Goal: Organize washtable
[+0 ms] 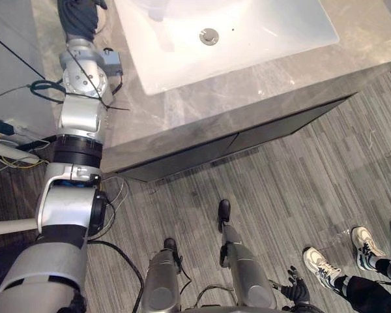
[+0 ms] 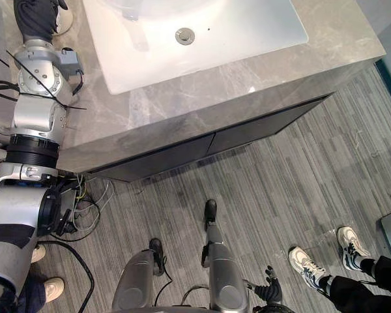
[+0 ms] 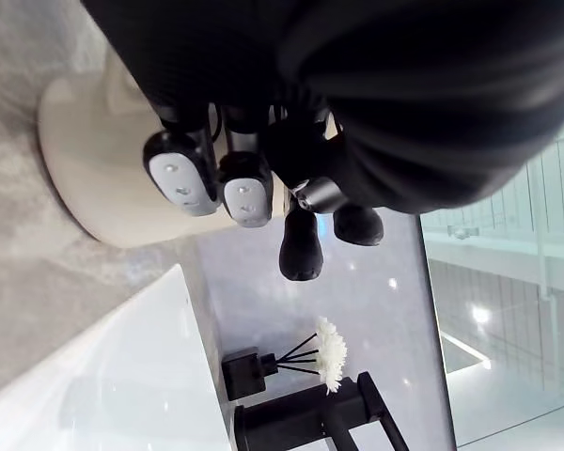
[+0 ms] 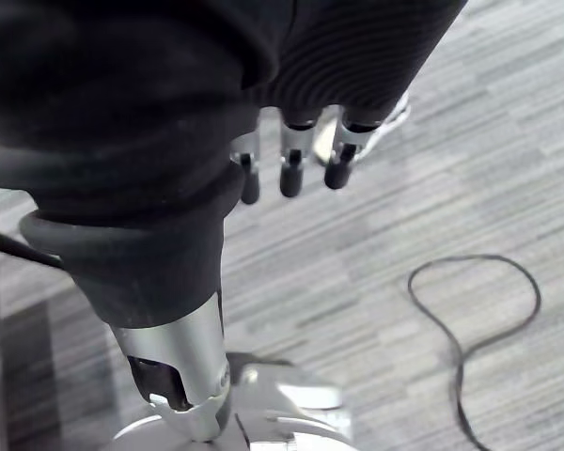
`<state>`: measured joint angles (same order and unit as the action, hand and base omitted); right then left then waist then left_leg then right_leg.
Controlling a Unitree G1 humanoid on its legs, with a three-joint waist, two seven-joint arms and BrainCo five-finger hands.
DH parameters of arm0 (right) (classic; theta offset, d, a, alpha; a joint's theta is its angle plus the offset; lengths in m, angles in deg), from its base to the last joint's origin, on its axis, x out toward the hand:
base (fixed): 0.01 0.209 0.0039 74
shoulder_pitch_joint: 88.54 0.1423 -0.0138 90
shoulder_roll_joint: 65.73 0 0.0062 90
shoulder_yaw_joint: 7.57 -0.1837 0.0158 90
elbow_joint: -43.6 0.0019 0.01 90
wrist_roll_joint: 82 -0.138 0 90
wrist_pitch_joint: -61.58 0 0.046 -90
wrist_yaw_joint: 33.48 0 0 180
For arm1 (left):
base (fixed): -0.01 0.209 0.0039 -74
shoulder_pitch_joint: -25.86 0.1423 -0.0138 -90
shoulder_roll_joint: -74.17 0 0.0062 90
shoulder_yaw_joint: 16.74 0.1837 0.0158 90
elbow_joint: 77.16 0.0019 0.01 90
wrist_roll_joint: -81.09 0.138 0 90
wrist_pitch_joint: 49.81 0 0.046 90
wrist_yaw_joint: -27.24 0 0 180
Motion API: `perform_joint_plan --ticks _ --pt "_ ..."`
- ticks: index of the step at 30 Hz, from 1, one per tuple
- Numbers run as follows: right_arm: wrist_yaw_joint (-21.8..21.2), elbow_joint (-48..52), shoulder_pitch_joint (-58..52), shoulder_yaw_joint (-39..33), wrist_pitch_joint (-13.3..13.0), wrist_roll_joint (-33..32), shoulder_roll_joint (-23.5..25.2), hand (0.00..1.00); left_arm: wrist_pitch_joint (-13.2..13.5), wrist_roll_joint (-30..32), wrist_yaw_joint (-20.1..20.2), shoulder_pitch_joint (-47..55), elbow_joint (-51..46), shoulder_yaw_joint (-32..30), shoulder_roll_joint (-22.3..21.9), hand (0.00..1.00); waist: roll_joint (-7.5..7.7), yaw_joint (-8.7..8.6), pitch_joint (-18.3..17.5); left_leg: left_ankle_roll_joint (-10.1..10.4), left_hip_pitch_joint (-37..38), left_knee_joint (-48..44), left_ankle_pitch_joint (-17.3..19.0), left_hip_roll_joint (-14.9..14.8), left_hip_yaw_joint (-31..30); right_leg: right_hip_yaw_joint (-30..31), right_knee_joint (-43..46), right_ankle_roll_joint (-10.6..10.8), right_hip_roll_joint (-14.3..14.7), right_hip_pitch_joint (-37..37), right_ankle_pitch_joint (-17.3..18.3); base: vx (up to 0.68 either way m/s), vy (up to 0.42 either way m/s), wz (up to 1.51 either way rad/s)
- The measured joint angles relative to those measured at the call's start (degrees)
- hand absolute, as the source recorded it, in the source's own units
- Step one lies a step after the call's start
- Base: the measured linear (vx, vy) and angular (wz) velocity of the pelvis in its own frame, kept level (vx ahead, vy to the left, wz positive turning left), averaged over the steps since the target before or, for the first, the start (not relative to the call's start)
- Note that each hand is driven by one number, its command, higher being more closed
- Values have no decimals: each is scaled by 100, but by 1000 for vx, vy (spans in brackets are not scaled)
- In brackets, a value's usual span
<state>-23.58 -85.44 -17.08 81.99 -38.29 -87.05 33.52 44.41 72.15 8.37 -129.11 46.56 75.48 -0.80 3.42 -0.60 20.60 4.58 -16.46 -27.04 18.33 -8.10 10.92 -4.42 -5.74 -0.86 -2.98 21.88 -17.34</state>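
1. Now the left hand (image 3: 180, 174) curls its fingers on the cream round pot (image 3: 94, 141), which stands on the grey stone surface (image 3: 28, 244) beside the white sink (image 1: 247, 39).
2. The pot looks hard, smooth and easy to break, so it is best held by its side.
3. A black bottle with a white flower (image 3: 244, 371) and a black tap (image 3: 301, 418) stand near.
4. The right hand (image 4: 291, 164) hangs low with its fingers loose.

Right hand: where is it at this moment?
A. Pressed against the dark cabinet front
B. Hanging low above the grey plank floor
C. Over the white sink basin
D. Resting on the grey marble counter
B: the right hand hangs with relaxed, straight fingers above the grey plank floor, well below the grey marble counter.
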Motion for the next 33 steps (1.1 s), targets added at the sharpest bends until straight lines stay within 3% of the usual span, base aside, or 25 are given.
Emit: perform_joint_plan --ticks 25,30,33 --pt "-10 258 -222 90 -92 -162 7 0 -151 130 21 -765 924 59 -8 100 126 -5 12 54 -90 -107 59 -197 46 -21 -2 -30 114 35 -8 -61 42 -1" --pt "-8 260 -221 92 -90 -161 10 0 -152 121 20 -812 880 74 -63 100 130 3 9 54 -84 -101 58 -195 33 -32 -1 -29 112 23 -10 -52 50 1" --pt "-6 238 -221 98 -84 -163 17 0 -146 102 21 -706 217 291 -61 100 130 48 9 53 -62 -86 57 -188 5 -56 0 6 109 -8 -43 -42 54 3"
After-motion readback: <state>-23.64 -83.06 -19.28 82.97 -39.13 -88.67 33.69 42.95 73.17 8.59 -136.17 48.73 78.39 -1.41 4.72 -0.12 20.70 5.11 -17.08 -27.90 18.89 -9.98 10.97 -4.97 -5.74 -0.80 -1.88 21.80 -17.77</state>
